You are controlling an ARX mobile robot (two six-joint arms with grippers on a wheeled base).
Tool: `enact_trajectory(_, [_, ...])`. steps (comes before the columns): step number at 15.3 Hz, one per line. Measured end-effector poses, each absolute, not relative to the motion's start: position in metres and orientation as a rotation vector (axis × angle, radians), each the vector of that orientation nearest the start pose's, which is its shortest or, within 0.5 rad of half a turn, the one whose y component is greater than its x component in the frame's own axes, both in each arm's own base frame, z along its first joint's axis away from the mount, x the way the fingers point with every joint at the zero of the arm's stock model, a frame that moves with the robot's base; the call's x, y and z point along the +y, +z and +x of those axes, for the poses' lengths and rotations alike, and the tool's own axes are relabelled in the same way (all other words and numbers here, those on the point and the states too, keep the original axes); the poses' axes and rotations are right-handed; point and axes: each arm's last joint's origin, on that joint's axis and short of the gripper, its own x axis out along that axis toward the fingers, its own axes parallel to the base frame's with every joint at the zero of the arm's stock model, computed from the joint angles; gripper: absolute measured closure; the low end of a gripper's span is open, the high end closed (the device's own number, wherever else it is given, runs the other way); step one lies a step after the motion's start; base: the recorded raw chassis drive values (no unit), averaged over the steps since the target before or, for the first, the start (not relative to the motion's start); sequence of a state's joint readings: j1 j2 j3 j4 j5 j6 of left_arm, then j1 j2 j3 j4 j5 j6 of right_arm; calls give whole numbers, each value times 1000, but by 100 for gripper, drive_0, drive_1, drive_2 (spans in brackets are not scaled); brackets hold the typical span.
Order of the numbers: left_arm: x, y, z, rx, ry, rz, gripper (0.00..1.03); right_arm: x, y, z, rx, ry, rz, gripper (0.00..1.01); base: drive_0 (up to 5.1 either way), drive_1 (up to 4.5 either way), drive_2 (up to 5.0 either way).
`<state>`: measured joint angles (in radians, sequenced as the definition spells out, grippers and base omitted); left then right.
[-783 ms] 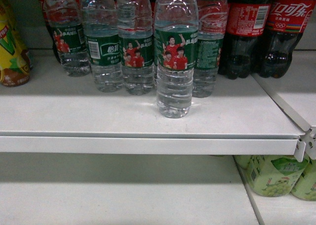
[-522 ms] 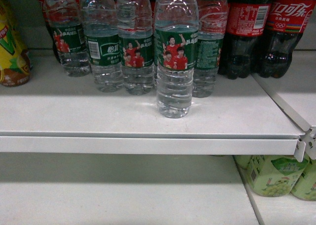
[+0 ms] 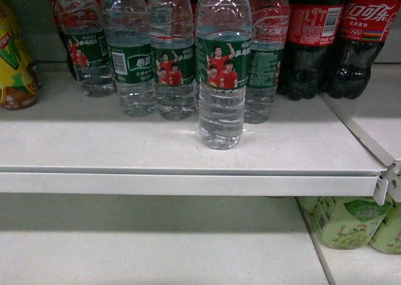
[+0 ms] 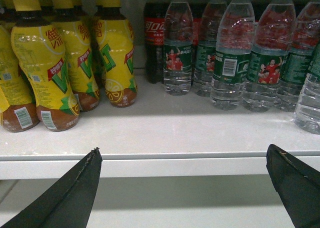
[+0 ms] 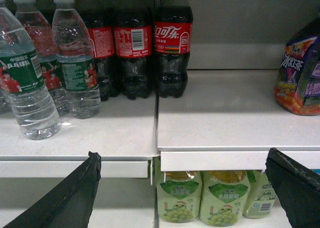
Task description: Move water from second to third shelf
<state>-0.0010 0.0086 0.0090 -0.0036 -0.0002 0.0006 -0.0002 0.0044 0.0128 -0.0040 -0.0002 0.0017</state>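
Left gripper [image 4: 182,188]: jaws spread wide, nothing between them; two dark fingers, both cut off by the lower frame edge. It hangs just below and in front of the white shelf [image 4: 160,138].

Right gripper [image 5: 182,188]: likewise spread and empty, two fingers partly cropped, level with the shelf's front lip.

Beyond the left gripper, up and to the right: water bottles, six counted in its wrist view, the rightmost cropped. The water [image 3: 222,66], one bottle, stands upright alone ahead of the row, nearest the shelf front; from the right gripper it sits up and far left [image 5: 25,87]. Four more water bottles line up behind it in the head view, tops cut off.

Up and left of the left gripper: yellow drink bottles [image 4: 42,72], at least six, rear ones hidden.

Straight above the right gripper: cola bottles [image 5: 172,47], three, caps out of frame.

Below the right gripper's shelf: green grape-drink bottles [image 5: 179,198], three, tops hidden by the shelf.

Up and right: one purple-orange pack [image 5: 300,72], cropped, print hard to read.
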Motion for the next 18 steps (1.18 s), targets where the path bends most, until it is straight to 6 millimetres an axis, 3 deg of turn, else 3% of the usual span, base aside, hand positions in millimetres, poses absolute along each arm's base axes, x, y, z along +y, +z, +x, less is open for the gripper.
enact_trajectory(7, [0,166,98,4,-1,1,5,0,167,97,-4,0,2,3,0,0,0])
enact_trajectory(9, [0,166,98,3,-1,1,5,-3,166,101,100,43,38,3,0,0,0])
enact_trajectory(13, [0,166,98,3,-1,1,5,-12,250,141,-59,66,28,3,0,0,0])
enact_trajectory(14, [0,166,98,3,-1,1,5,-9,259,155,-60,94,29,3,0,0,0])
enact_trajectory(18, [0,166,98,3,-1,1,5,38,241,184,24,285,17,3,0,0,0])
